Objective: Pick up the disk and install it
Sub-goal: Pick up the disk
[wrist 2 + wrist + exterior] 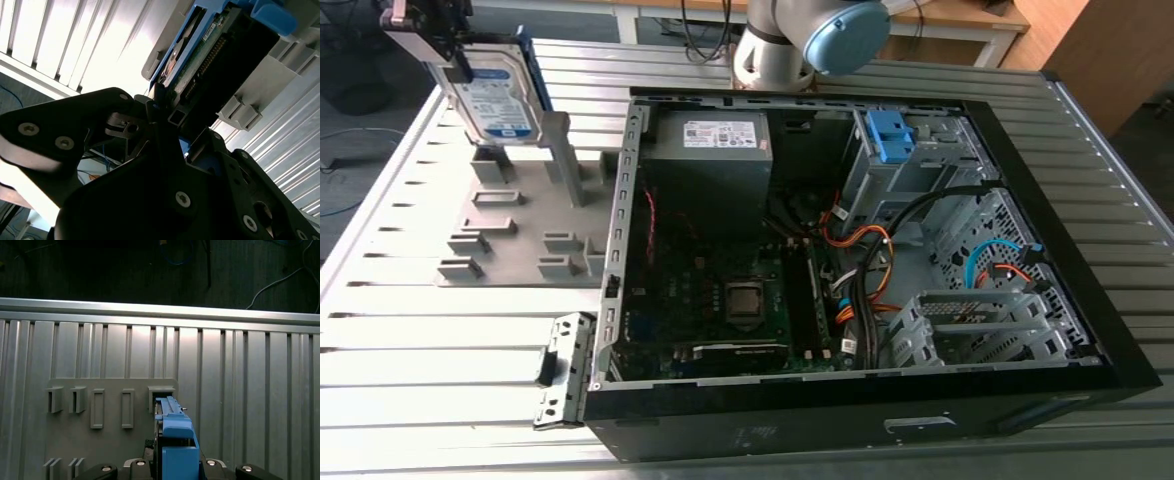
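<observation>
Above the grey slotted holder plate [507, 240], black claw [443, 45] clamps the silver, blue-framed rectangular disk [500, 100], seemingly clear of its slot; keep it vertical, grip square.

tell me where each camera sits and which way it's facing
Exterior view: off the arm, high, looking down on the slatted table, open computer case and grey fixture; shows the arm and the gripper shut on the disk.
First wrist view: on the arm, looking down past the disk's blue frame at fixture and table; gripper parts show.
Second wrist view: beside the gripper, looking along its black body at the disk's edge.
Shared: all three show the disk and gripper.
</observation>
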Robot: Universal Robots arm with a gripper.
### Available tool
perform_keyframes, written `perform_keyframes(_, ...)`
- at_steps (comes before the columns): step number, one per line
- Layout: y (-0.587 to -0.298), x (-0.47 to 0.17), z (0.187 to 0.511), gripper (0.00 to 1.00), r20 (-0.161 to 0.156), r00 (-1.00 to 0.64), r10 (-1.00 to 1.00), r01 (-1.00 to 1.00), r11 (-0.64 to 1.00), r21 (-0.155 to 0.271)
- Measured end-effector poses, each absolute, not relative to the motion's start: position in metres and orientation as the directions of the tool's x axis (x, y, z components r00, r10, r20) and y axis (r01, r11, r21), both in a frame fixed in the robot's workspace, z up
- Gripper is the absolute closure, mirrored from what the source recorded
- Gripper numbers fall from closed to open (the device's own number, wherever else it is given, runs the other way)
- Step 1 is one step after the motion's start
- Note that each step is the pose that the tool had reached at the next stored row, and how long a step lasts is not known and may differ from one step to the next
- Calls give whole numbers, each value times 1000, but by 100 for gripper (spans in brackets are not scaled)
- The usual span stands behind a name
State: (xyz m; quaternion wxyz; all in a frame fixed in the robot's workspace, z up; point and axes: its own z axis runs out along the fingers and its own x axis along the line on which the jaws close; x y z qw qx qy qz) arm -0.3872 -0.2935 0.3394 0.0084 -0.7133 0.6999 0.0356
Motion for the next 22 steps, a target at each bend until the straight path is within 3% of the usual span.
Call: perform_keyframes(22,-293,-387,349,64,-62,18,-998,-999,-20,38)
